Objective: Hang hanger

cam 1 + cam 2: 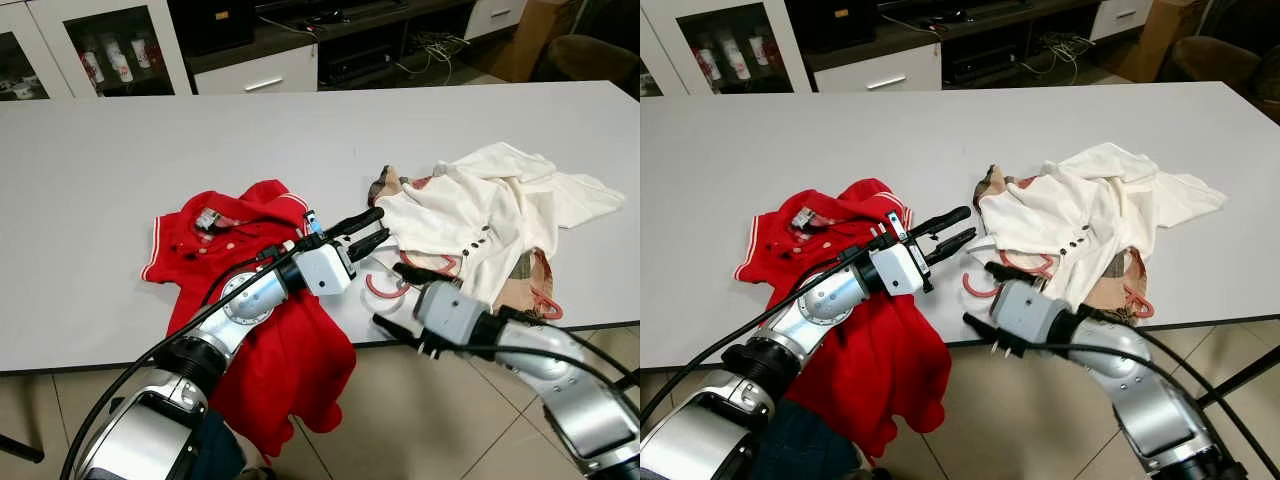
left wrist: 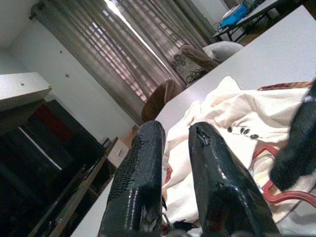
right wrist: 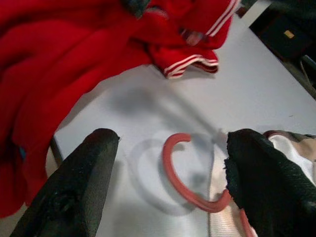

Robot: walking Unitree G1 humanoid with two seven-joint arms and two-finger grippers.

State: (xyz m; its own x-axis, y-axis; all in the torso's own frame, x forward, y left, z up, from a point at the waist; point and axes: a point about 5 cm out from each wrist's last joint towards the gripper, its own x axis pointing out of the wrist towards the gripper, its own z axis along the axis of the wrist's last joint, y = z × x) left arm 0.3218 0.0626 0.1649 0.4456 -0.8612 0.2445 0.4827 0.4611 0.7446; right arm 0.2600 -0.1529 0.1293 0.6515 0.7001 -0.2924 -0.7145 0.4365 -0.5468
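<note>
Looking through the left eye view, you find the white table (image 1: 120,130) carrying a red polo shirt (image 1: 250,225) that spills over the near edge, and just beside it a cream shirt (image 1: 490,215) heaped toward the right end on a checked garment (image 1: 525,280). The red hanger (image 1: 385,288) lies near the near edge with its hook on bare tabletop and its body under the cream shirt. The left gripper (image 1: 368,233) hovers between the two shirts, fingers close together and holding nothing. The right gripper (image 1: 400,297) sits at the near edge around the hook. In the right eye view the hook (image 1: 980,285) curls just ahead of the right gripper. In the left wrist view the two fingers (image 2: 143,168) stand narrowly apart, pointing at the cream shirt's buttoned front. In the right wrist view the fingers (image 3: 84,173) are spread wide, with the hook between them and not touching either. Treat this step as the approach to grasp; hanging has not begun. Next, you should probably lower the right gripper, close on the hook, then draw the hanger free of the cloth.
</note>
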